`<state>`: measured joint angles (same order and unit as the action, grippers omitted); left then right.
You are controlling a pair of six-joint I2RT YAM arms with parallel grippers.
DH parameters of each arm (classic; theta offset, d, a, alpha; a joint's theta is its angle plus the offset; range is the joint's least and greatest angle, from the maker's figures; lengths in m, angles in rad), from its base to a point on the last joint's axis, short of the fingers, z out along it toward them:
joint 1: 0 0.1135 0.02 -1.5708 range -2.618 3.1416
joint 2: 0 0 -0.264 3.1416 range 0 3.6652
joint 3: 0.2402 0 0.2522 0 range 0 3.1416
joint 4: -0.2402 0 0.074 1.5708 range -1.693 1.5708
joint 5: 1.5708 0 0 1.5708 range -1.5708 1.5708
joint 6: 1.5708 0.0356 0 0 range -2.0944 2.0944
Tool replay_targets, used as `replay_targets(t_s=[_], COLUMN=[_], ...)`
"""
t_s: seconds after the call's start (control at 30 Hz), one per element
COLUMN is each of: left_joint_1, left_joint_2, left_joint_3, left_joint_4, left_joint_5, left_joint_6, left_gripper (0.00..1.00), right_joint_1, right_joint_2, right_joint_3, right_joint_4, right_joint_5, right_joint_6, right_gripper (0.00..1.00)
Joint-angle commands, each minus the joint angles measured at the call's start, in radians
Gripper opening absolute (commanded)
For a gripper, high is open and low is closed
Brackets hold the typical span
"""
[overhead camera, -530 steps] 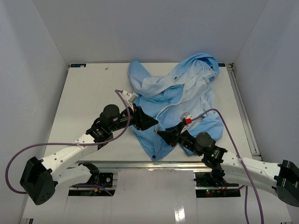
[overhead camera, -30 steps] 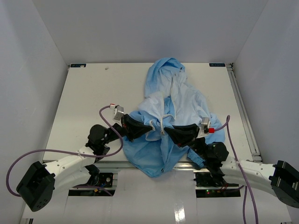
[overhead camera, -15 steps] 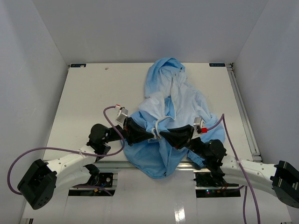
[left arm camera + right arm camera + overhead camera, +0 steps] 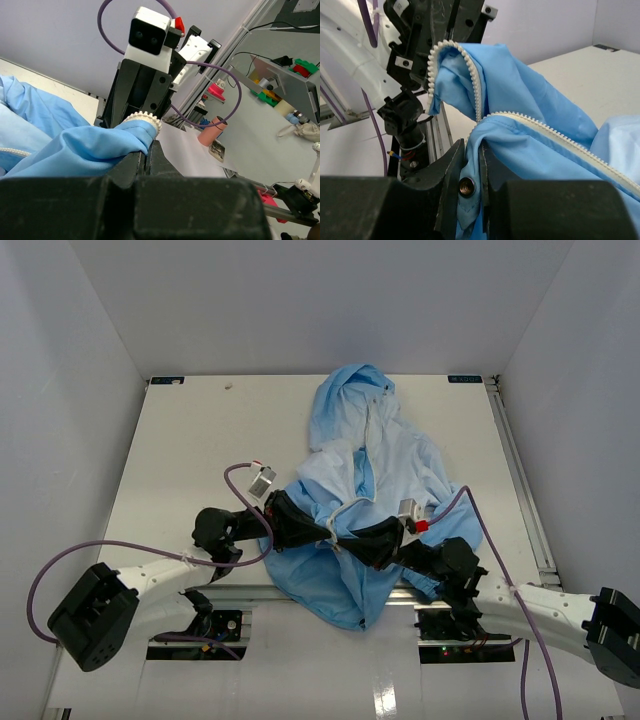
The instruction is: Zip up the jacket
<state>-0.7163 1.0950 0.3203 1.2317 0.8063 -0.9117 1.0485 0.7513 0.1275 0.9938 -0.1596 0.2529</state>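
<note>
The light blue jacket (image 4: 385, 455) lies in the middle of the white table (image 4: 190, 440), hood at the far end, its bottom hanging over the near edge. My left gripper (image 4: 322, 531) and right gripper (image 4: 348, 535) meet tip to tip at the jacket's near front. The left gripper (image 4: 146, 150) is shut on a blue fabric edge carrying white zipper teeth (image 4: 143, 119). The right gripper (image 4: 471, 147) is shut on the other front edge, just below its zipper strip (image 4: 545, 130), with a metal snap (image 4: 466, 186) showing between the jaws.
Grey walls enclose the table on three sides. A metal rail (image 4: 520, 475) runs along the right edge. Purple cables (image 4: 245, 495) loop over both arms. A white zipper strip arcs between the two grippers. Off the table stands a pink cup (image 4: 214, 131).
Both grippers have moved slightly up and toward the near edge, each keeping its front edge, and the two zipper sides now meet at the centre. The bunched lower part of the jacket hangs further over the near edge.
</note>
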Motion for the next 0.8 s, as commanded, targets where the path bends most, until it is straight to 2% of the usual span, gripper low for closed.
replay_targets(t_s=[0.0,0.17,0.47,0.77], left_joint_1=[-0.003,-0.003,-0.003,-0.003], left_joint_2=[-0.053,-0.113,-0.077,-0.084], left_joint_3=[0.043,0.04,0.045,0.04], left_joint_4=[-0.077,-0.231,-0.2,-0.197], left_joint_5=[-0.016,-0.07,-0.044,-0.047], left_joint_6=[0.054,0.158,0.136,0.14], left_gripper=[0.0,0.0,0.0,0.0], right_joint_1=[0.002,0.002,0.002,0.002], right_joint_2=[0.0,-0.042,-0.049,-0.027], right_joint_3=[0.046,0.034,0.109,0.174], right_joint_4=[-0.111,-0.256,-0.453,-0.633], right_joint_5=[0.035,0.094,0.079,0.073], right_joint_6=[0.052,0.114,0.139,0.117], right_gripper=[0.18,0.25,0.38,0.44])
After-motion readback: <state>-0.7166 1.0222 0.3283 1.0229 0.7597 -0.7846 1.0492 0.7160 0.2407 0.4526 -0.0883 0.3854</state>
